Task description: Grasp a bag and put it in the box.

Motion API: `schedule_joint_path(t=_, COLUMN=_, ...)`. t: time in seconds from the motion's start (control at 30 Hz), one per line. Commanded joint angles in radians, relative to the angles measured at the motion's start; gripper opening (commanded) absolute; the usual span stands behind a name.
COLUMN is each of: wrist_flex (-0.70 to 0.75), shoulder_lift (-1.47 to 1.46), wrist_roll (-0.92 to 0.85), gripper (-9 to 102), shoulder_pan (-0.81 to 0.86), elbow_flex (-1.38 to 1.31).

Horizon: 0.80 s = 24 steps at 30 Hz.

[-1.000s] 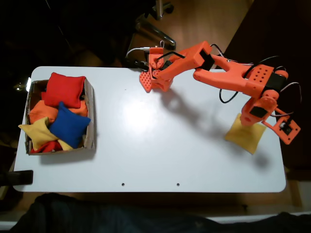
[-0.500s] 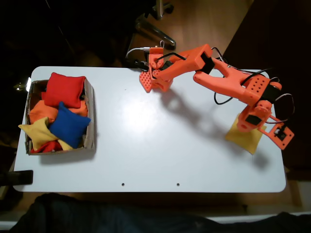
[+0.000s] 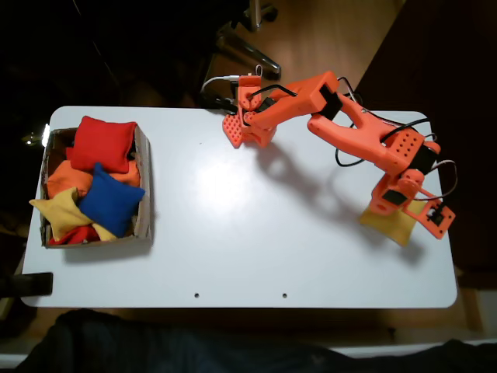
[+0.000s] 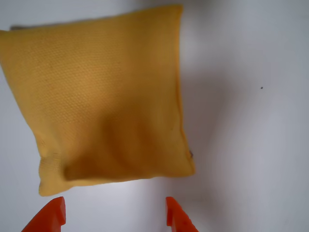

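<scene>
The gripper (image 4: pixel 115 215), jaws apart and holding nothing, shows just 2 cropped tips below the bag (image 4: pixel 104 96).

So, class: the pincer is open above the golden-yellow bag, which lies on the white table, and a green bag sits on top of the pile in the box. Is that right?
Not quite. In the fixed view the bag on top of the pile in the box is blue, not green. The rest holds: the wrist view shows the pincer open above the golden-yellow bag on the white table.
</scene>
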Motion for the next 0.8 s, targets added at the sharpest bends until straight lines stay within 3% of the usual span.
schedule_joint_path(t=0.0, wrist_flex=-0.011, shoulder_lift=0.043, wrist_roll=-0.017, gripper=41, shoulder_pan=0.008, elbow_flex=0.002)
schedule_joint_path(t=0.63, wrist_flex=-0.071, shoulder_lift=0.011, wrist_roll=-0.069, gripper=42, shoulder_pan=0.012, elbow_flex=0.012)
schedule_joint_path(t=0.77, wrist_flex=-0.069, shoulder_lift=0.008, wrist_roll=-0.078, gripper=50, shoulder_pan=0.015, elbow_flex=0.023)
